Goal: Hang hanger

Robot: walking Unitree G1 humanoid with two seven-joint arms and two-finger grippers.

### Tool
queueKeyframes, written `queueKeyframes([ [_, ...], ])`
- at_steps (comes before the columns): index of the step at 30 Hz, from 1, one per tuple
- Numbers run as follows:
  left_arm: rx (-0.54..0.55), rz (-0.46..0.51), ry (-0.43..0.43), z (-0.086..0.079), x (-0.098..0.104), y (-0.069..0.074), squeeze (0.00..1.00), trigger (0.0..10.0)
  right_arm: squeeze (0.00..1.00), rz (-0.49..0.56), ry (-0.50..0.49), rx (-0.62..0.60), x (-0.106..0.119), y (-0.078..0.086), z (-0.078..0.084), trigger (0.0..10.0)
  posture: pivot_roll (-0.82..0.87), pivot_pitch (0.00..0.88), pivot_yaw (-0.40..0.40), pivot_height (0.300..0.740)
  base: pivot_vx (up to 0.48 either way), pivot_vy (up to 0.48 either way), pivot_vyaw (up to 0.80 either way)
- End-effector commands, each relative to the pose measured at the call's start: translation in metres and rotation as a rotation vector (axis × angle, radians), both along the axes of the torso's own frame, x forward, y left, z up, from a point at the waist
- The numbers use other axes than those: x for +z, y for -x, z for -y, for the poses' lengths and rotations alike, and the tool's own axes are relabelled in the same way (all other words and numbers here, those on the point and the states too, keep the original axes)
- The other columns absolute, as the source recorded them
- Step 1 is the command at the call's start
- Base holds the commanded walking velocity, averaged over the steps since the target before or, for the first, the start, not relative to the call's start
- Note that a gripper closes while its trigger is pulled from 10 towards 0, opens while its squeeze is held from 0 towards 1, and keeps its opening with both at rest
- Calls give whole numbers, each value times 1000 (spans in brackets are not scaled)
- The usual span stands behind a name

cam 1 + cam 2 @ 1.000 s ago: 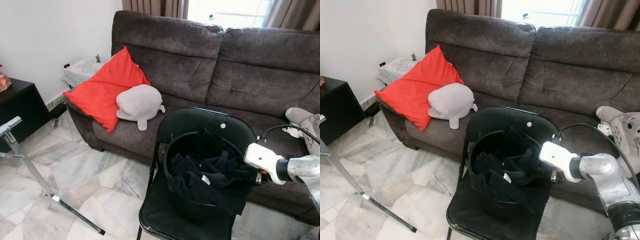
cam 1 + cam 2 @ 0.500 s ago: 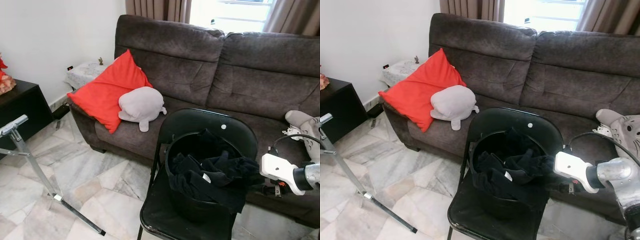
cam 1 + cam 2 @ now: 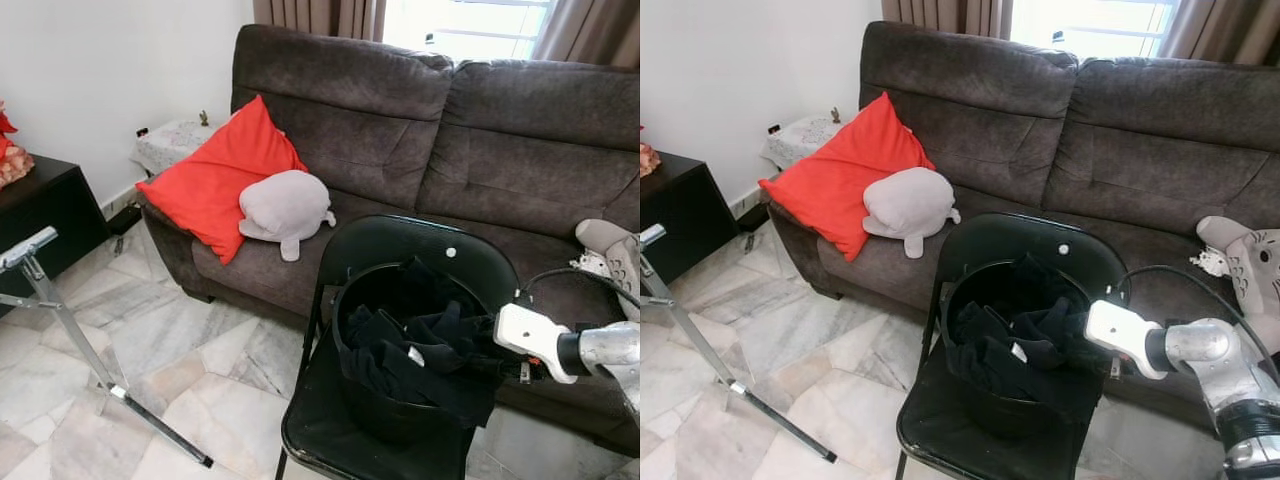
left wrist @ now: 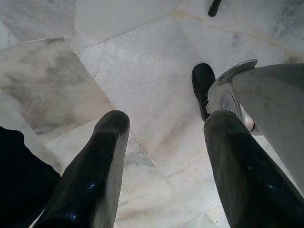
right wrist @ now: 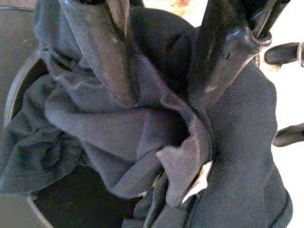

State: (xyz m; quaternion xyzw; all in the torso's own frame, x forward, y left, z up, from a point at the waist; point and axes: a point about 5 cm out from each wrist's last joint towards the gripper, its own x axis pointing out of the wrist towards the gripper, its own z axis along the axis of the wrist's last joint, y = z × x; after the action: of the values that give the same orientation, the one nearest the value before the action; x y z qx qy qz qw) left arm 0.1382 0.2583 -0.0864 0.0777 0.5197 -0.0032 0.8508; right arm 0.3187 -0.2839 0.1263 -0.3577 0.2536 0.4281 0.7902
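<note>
from the left eye view, a black folding chair stands on the marble floor before a dark brown sofa, and on its seat sits a black bucket heaped with black clothes. the right arm reaches in from the side, its white wrist at the bucket's rim. a red cushion and a grey plush lie on the sofa; a metal stand leans nearby. no hanger can be made out. from the left wrist view, the left gripper hangs spread wide over bare tiles. from the right wrist view, the right gripper has its fingers parted, tips pressed into a fold of the dark cloth, not clamped.
</note>
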Motion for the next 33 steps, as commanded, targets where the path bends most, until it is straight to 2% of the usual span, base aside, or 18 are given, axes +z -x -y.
queueKeyframes([
  [1, 11, -1, 0, -1, 0, 2, 0, 10000, 0, -4, 8, 1, -2, -2, -3, 10000, -39, 0, 17, 740, 0, 0, 0],
  [11, 16, 1, 1, -1, 0, 1, 0, 10000, 0, 26, 7, -33, -5, -6, -5, 10000, -28, 0, 14, 740, 0, 0, 0],
  [12, 17, 2, -1, -2, 0, 1, 0, 10000, 0, 36, 24, -40, -6, -7, -4, 7333, -28, 0, 14, 740, 0, 0, 0],
  [13, 18, 3, -2, -2, 0, 1, 0, 10000, 0, 41, 31, -43, -8, -7, -5, 275, -28, 0, 14, 740, 0, 0, 0],
  [14, 18, 4, -3, -2, 0, 1, 0, 10000, 0, 41, 32, -45, -9, -7, -5, 0, -25, 0, 15, 740, 0, 0, 0],
  [33, 18, 1, -4, -4, 1, 2, 0, 10000, 0, 13, 13, -27, -22, -5, -15, 0, -19, 0, 22, 740, 0, 0, 0],
])
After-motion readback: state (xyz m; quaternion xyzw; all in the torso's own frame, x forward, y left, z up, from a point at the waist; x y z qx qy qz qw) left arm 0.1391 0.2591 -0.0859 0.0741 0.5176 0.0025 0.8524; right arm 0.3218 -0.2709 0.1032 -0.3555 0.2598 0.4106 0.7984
